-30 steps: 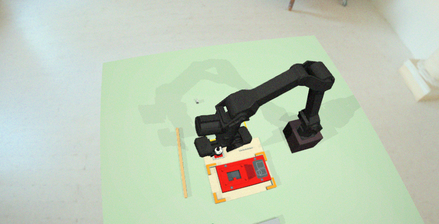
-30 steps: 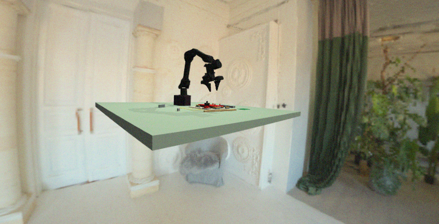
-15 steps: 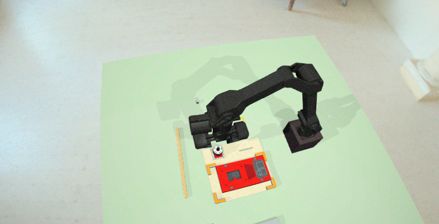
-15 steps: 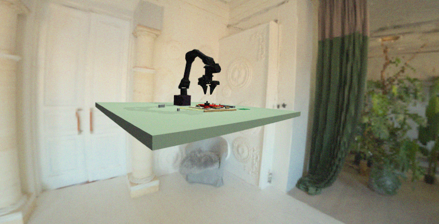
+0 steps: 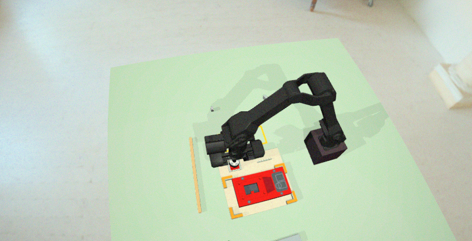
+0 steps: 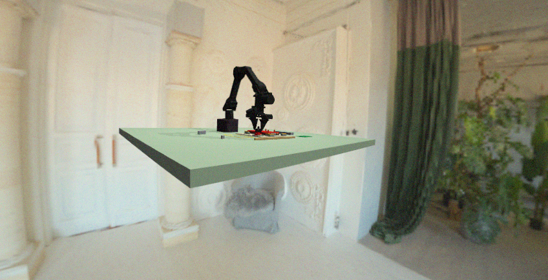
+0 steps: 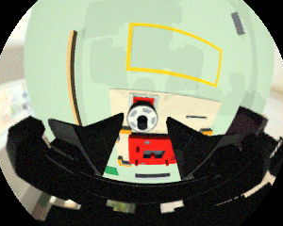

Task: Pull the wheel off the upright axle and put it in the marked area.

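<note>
In the wrist view, the pincer point(image 7: 143, 132) hangs right above the wheel point(image 7: 141, 116), with its two fingers apart and one on each side. They hold nothing, and I cannot tell if they touch the wheel. The wheel is white and gray with dark spots, and it sits on its upright axle on a small red base point(image 5: 234, 167). That base stands on a tan board point(image 5: 255, 205) on the green desk point(image 5: 148, 122). Next to the wheel on the board is a big red tray point(image 5: 261, 188) with a gray part point(image 5: 279, 181) in it. Past the wheel, the yellow marked area point(image 7: 174, 55) lies on the desk. A thin wooden stick point(image 5: 195, 175) lies beside the board.
</note>
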Robot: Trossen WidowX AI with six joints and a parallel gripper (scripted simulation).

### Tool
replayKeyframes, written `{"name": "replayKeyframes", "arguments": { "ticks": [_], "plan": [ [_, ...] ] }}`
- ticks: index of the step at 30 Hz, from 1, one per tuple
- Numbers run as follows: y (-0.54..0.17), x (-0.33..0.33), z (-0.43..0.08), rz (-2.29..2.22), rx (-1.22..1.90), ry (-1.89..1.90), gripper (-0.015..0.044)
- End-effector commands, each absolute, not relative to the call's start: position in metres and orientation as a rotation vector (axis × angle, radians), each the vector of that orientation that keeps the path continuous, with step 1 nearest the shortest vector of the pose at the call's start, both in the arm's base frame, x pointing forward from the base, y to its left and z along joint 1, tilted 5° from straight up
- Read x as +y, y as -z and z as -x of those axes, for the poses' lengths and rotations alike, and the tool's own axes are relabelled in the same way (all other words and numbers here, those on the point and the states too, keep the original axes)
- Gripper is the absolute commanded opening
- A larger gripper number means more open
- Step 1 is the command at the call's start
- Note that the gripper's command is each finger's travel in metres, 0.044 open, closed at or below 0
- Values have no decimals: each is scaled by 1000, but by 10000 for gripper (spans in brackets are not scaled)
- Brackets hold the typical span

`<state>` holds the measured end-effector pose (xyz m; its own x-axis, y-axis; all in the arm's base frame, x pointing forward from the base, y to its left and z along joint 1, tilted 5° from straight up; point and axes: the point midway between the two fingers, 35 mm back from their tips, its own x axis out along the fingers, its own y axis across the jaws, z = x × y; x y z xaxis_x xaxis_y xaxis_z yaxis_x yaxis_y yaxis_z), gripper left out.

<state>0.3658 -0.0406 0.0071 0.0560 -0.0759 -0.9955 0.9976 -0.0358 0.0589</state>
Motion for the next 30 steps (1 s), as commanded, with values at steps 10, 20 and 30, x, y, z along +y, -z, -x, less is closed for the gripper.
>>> {"name": "replayKeyframes", "arguments": {
  "ticks": [10,20,30],
  "plan": [
    [-5,-41,-366,-1208,1094,1230,240],
    [-5,-41,-366,-1208,1094,1230,173],
    [-7,-41,-366,-1208,1094,1229,0]
  ]
}}
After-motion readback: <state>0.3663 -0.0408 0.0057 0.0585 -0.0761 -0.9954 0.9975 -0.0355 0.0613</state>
